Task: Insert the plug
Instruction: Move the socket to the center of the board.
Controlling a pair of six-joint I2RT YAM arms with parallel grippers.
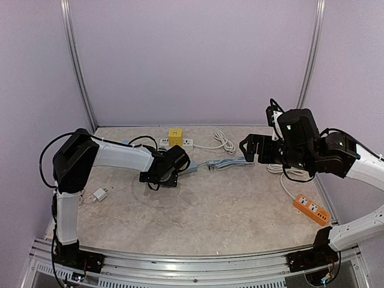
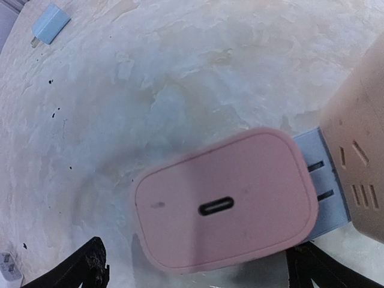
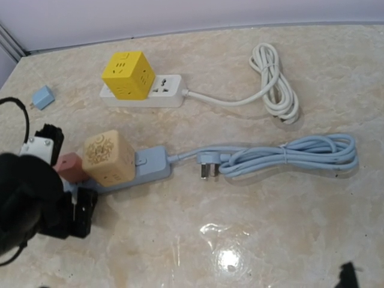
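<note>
- A beige marbled surface is enclosed by pale lilac walls and 2 metal posts.
- The pink plug, a rounded block with 1 oval port on its face, is found left of centre. Its 2 prongs are partly entered into the light blue power strip, just beside a beige cube adapter.
- The left tool is spread, with 1 finger seen at each side of the plug.
- The right tool is spread, well apart from the plug.

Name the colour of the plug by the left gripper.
The plug is pink, clearest in left wrist view.
</note>
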